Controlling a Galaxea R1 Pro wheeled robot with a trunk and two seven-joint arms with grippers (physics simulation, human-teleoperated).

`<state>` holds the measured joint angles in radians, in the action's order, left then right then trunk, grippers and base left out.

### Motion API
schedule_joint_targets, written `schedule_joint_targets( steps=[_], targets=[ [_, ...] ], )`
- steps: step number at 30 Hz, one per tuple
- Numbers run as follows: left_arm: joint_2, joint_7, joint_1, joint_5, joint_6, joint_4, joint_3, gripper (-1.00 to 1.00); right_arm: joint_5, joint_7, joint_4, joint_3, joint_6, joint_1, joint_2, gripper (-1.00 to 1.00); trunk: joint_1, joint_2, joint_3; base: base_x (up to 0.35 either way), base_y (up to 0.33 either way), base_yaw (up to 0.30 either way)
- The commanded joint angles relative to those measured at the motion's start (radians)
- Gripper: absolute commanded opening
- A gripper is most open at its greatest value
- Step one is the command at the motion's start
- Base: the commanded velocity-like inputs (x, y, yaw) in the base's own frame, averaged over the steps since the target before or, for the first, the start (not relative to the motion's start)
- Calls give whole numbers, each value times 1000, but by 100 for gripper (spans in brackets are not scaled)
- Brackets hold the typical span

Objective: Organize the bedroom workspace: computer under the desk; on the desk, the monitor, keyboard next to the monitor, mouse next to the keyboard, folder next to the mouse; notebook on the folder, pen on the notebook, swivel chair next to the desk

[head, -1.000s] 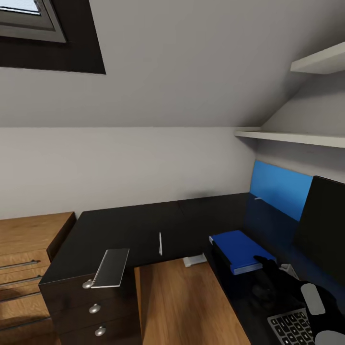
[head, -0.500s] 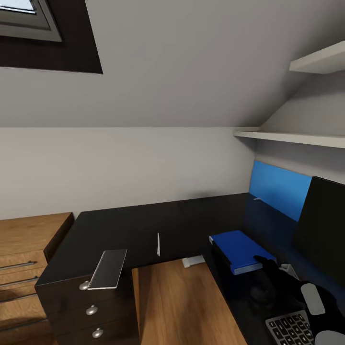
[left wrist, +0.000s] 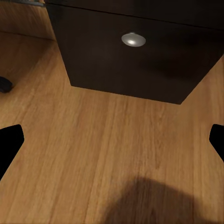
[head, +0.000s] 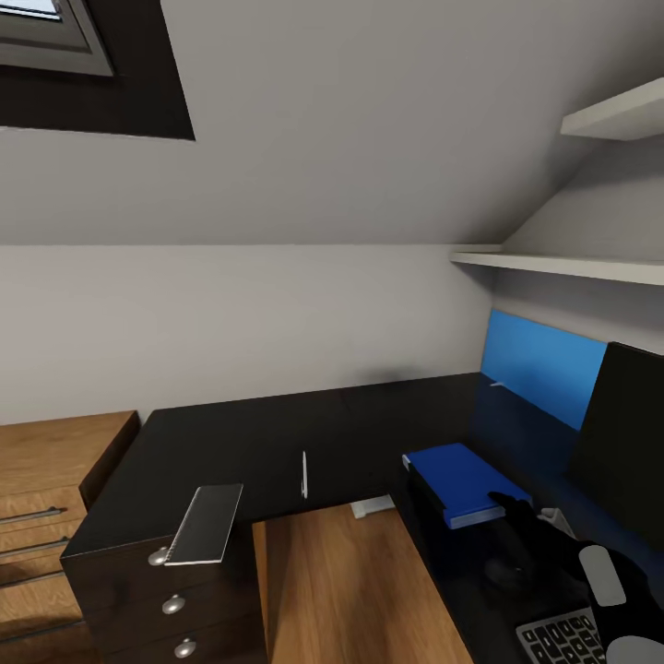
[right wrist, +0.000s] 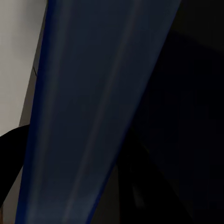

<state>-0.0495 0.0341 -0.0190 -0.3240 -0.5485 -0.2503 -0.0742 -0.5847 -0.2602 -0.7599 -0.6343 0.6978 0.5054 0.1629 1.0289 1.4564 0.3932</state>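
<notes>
Head view: folder held above desk, pen apart.

Head view overlooks the desk; left wrist camera faces its drawers near the floor.

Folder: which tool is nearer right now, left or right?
Right. The right tool grips the near edge of the folder above the desk. The left tool is down low over the wooden floor, facing the drawer unit.

The right arm is black with pale grey oval panels.
</notes>
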Motion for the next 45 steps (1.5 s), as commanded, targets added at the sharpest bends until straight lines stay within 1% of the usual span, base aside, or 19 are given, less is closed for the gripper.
schedule_joint_targets(
  steps=[1,3,9,39,40,45],
  targets=[
    [1,3,-1,5,-2,0,-3,100,21,-4,1,-4,3,1,0,-100,0,1,1,3,0,0],
    [1,3,-1,5,-2,0,-2,100,21,-4,1,-4,3,1,0,-100,0,1,1,1,0,0],
    [2,3,-1,5,-3,0,-2,100,20,-4,1,-4,3,1,0,-100,23,43,20,0,0,0],
    [0,3,-1,5,-4,0,-4,100,21,-4,1,-4,3,1,0,-100,23,43,20,0,0,0],
    [0,3,-1,5,-5,0,-4,100,21,-4,1,-4,3,1,0,100,23,43,20,0,0,0],
    [0,3,-1,5,-8,0,-5,100,21,-4,-1,-3,3,1,0,100,23,43,20,0,0,0]
  ],
)
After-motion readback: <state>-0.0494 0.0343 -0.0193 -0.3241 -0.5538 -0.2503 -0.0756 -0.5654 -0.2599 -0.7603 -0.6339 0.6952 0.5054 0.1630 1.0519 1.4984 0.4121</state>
